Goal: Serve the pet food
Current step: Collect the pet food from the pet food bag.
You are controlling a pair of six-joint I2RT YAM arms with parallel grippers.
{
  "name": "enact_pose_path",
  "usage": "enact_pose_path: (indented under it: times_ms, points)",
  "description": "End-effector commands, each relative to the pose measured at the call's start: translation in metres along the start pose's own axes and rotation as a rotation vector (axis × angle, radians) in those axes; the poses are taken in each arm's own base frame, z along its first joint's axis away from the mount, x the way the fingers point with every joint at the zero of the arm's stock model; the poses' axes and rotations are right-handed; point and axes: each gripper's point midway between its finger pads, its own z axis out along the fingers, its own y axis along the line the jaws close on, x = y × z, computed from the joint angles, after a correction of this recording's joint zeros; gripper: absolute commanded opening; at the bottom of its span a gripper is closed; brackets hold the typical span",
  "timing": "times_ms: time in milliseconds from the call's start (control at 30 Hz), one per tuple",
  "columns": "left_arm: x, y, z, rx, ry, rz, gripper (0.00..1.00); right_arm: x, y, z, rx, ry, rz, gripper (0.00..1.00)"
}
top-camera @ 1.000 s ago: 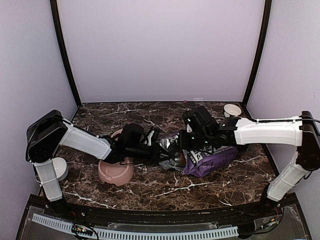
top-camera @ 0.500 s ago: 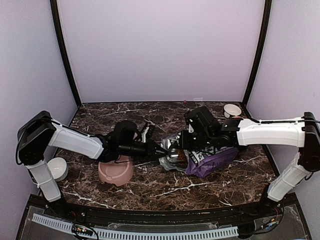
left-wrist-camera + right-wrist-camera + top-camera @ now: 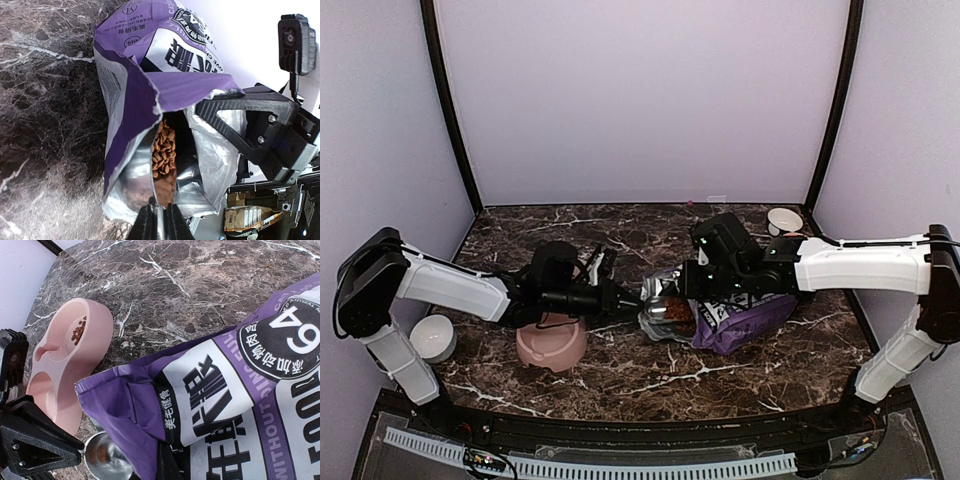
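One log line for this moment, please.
left gripper: shut on scoop, at bag mouth | right gripper: shut on bag edge | pet food: in bag, some in pink bowl

On the dark marble-patterned table (image 3: 620, 375), a purple-and-white printed bag (image 3: 745, 315) is lying on its side, its silvery mouth facing left. The right pincer (image 3: 686, 288) is pinching the bag's upper edge, jaws closed. The left pincer (image 3: 632, 298) is gripping a small silvery metal scoop (image 3: 658, 314) at that mouth, where reddish-brown kibble pellets (image 3: 676, 310) are showing. A pink plastic double bowl (image 3: 552, 345) is sitting just under the left arm. A small white round bowl (image 3: 784, 220) is standing at the far right corner.
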Motion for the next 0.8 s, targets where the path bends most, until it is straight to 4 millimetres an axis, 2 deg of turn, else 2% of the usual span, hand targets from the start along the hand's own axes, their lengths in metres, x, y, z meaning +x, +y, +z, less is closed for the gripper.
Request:
enact_pose_path:
  times_ms: [0, 300, 767]
  points:
    - [-0.011, -0.018, -0.021, 0.048, -0.067, 0.035, 0.0, -0.016, -0.012, -0.009, 0.034, -0.059, 0.026, 0.0]
    - [-0.008, -0.015, -0.04, 0.047, -0.093, 0.051, 0.0, -0.017, -0.012, -0.005, 0.038, -0.055, 0.025, 0.0]
    - [-0.005, -0.027, -0.065, 0.089, -0.135, 0.094, 0.0, -0.023, -0.011, -0.002, 0.048, -0.057, 0.019, 0.0]
